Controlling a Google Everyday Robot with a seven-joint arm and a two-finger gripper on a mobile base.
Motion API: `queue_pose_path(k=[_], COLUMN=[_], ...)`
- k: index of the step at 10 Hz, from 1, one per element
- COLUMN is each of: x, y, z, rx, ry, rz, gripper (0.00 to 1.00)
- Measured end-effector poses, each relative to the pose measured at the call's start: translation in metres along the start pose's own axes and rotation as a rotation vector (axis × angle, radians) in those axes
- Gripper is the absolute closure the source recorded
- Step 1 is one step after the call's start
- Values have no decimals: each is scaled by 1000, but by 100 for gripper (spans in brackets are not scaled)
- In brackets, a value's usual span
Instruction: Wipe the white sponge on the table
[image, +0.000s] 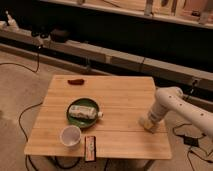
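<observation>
**Gripper moving low over the table's right side**

Where the arm comes down onto the right-hand part of the table (115, 92), the gripper is low over the wood. That tool is fully closed and moves across the table top. A smooth white arm (172, 102) reaches in from the right edge and bends down to that spot.

Plank stripes run across the light-wood top. Well apart to the left sits a round green plate (75, 119) carrying a white oblong packet (84, 111) with green markings. Just in front of the plate stands a round white cup (70, 136), and beside it a small dark flat bar (90, 148) at the near edge. A small reddish-brown item (76, 80) lies near the far-left corner. Dark cables (25, 115) trail over the floor.
</observation>
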Motion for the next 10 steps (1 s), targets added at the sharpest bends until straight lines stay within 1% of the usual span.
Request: queue_pose_path(k=[2, 3, 5, 7, 8, 9, 10], x=[12, 23, 57, 82, 99, 109, 128], y=[17, 26, 35, 38, 36, 33, 27], z=[-5, -9, -21, -25, -24, -23, -19], rx=[-18, -35, -48, -43, -33, -25, -13], ry=[-16, -22, -25, -8, 5, 11, 20], rz=[-1, -9, -37, -57, -71, -82, -107], gripper=[100, 100, 100, 100, 100, 100, 100])
